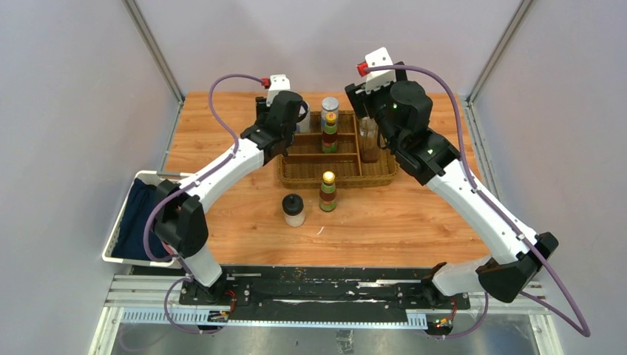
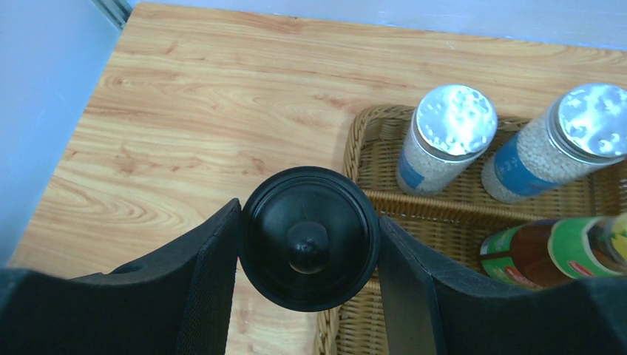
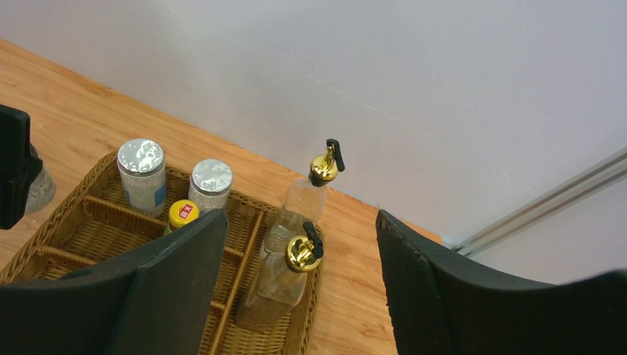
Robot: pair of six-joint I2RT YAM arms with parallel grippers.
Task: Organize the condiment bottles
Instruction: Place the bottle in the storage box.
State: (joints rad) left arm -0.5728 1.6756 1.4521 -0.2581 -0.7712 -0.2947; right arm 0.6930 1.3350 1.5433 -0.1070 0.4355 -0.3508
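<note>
**Eight condiment bottles, five in a wicker tray, one gripped by the left arm**

Two silver-lidded shakers (image 2: 452, 140) stand side by side in the back left compartment of a brown wicker tray (image 1: 296, 177). Two clear cruets (image 3: 283, 279) with gold spouts stand upright in its long right compartment. There are two sauce bottles with red and green labels: one sauce bottle (image 1: 330, 134) is in the tray just in front of the shakers, and the other (image 1: 327, 194) stands on the table near the tray's front edge. There are two black-lidded jars: one (image 1: 293, 210) stands on the table just left of the loose sauce bottle, and the other (image 2: 309, 248) is at the tray's left rim.

The table (image 1: 421, 214) is orange-brown wood grain. Pale grey walls (image 1: 66, 111) and metal posts (image 1: 154, 48) enclose it. A white bin (image 1: 118, 233) holding a dark blue cloth (image 1: 144, 211) sits at the left edge.

The left gripper (image 2: 309, 214) reaches forward and clamps that second jar's lid from both sides. The right gripper (image 3: 299, 222) hangs above the cruets with its jaws spread wide, holding nothing.
</note>
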